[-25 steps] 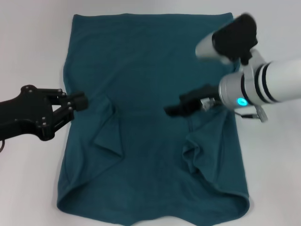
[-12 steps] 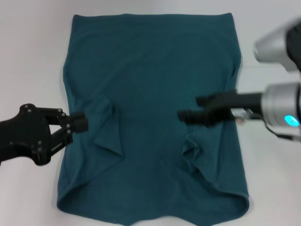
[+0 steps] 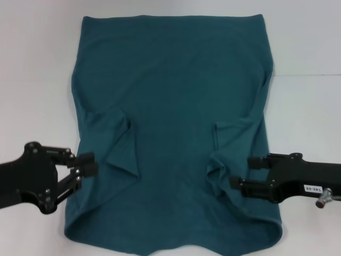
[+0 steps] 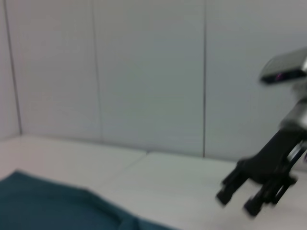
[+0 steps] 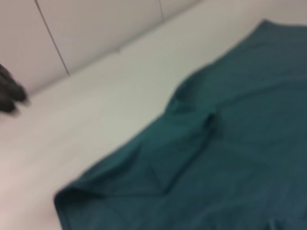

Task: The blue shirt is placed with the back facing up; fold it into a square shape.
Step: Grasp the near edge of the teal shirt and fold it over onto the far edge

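Note:
The blue shirt (image 3: 170, 90) lies flat on the white table, plain side up, with both sleeves folded inward onto the body. My left gripper (image 3: 88, 164) hovers at the shirt's left edge beside the folded left sleeve (image 3: 120, 152), open and holding nothing. My right gripper (image 3: 246, 172) sits over the crumpled right sleeve (image 3: 224, 170), fingers spread and empty. In the left wrist view a corner of the shirt (image 4: 48, 206) shows, and the right gripper (image 4: 249, 196) is seen farther off, open. The right wrist view shows the shirt (image 5: 230, 143) with a folded sleeve.
The white table (image 3: 37, 64) surrounds the shirt on all sides, with bare surface to the left and right. A pale panelled wall (image 4: 144, 72) stands behind the table. The shirt's near end (image 3: 170, 246) lies close to the table's front.
Both arms have come toward the near end of the shirt. The right arm swung down from above the shirt's right side and now lies low at the right sleeve.

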